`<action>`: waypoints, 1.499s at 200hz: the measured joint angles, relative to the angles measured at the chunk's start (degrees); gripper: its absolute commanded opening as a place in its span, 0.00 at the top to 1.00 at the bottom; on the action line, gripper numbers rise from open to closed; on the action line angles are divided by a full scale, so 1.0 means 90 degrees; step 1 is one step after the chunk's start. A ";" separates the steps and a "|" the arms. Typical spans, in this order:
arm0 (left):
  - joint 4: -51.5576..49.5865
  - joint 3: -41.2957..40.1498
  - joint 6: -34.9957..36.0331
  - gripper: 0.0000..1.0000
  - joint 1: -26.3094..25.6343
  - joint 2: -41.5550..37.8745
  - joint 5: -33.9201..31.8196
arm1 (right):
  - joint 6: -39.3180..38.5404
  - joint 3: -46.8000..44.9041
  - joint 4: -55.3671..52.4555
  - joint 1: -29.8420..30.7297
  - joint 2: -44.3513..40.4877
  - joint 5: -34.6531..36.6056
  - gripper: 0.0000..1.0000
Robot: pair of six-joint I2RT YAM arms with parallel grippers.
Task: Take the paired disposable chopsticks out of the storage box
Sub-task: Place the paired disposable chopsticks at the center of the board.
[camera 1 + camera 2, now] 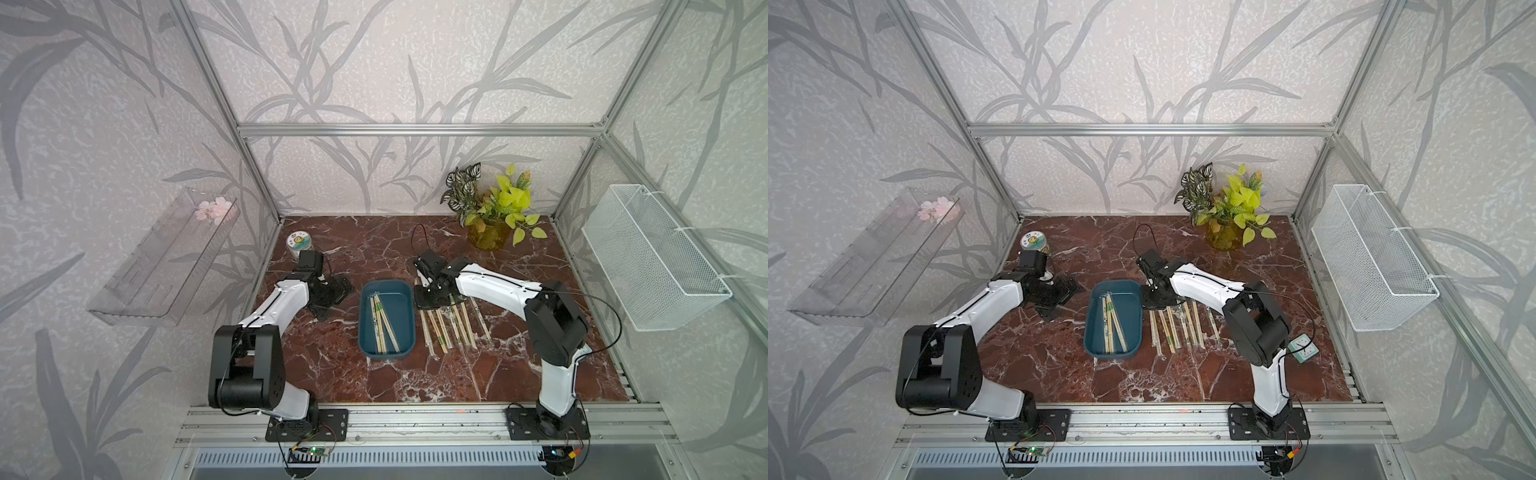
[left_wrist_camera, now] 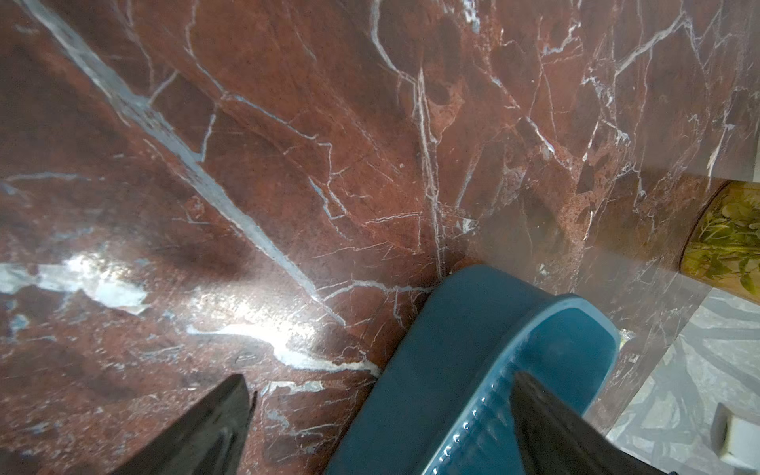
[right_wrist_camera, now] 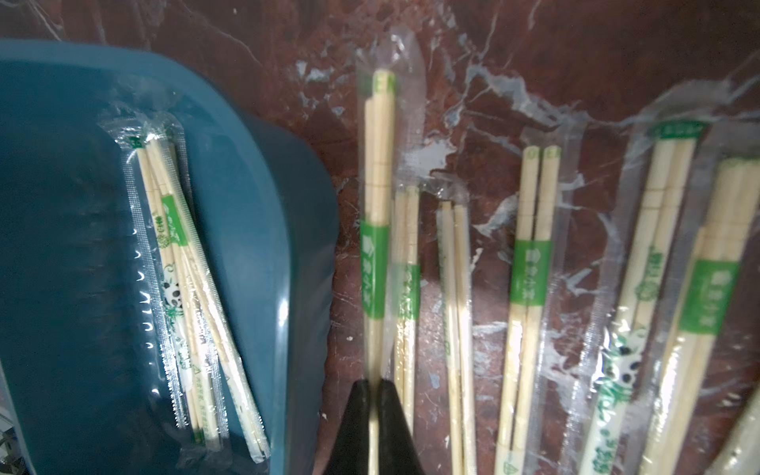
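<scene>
The storage box (image 1: 400,302) (image 1: 1130,311) is a dark teal tray in mid-table, and three or so paired disposable chopsticks (image 1: 382,324) (image 3: 181,279) lie in it. Several more wrapped pairs (image 1: 453,324) (image 1: 1177,328) lie in a row on the marble to its right. My right gripper (image 3: 374,386) (image 1: 424,299) is shut on one wrapped pair (image 3: 376,246) just right of the box, at the left end of that row. My left gripper (image 2: 382,411) (image 1: 334,291) is open at the box's far left corner (image 2: 452,370), one finger over the rim and the other over the marble.
A potted plant in a yellow vase (image 1: 488,232) stands at the back right and a round tin (image 1: 299,243) at the back left. A white wire basket (image 1: 652,257) hangs on the right wall, a clear shelf (image 1: 166,257) on the left. A green socket block (image 1: 1304,349) lies behind my right arm.
</scene>
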 measured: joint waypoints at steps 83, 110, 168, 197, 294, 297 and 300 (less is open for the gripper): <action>0.0002 0.0000 -0.0007 0.01 0.0000 0.0000 0.0000 | 0.0165 -0.0112 0.0121 0.0192 0.0119 -0.0134 0.77; 0.0002 0.0000 -0.0007 0.01 0.0000 0.0000 0.0000 | 0.0267 -0.0117 0.0119 0.0236 0.0141 -0.0131 0.68; 0.0005 0.0000 -0.0007 0.01 0.0000 0.0000 0.0002 | 0.0340 -0.0112 0.0102 0.0420 0.0148 -0.0131 0.68; 0.0007 0.0000 -0.0005 0.01 0.0000 0.0000 0.0007 | 0.0357 0.0012 0.0036 0.0639 0.0262 -0.0131 0.68; 0.0000 0.0000 0.0002 0.01 0.0000 0.0000 -0.0005 | 0.0012 0.0838 -0.0634 0.0772 0.0306 0.0527 0.68; -0.0002 0.0000 0.0002 0.01 0.0002 0.0000 -0.0007 | -0.0022 0.0901 -0.0656 0.0775 0.0301 0.0542 0.68; -0.0002 0.0000 0.0002 0.01 0.0002 0.0000 -0.0010 | -0.0044 0.0952 -0.0670 0.0775 0.0301 0.0556 0.68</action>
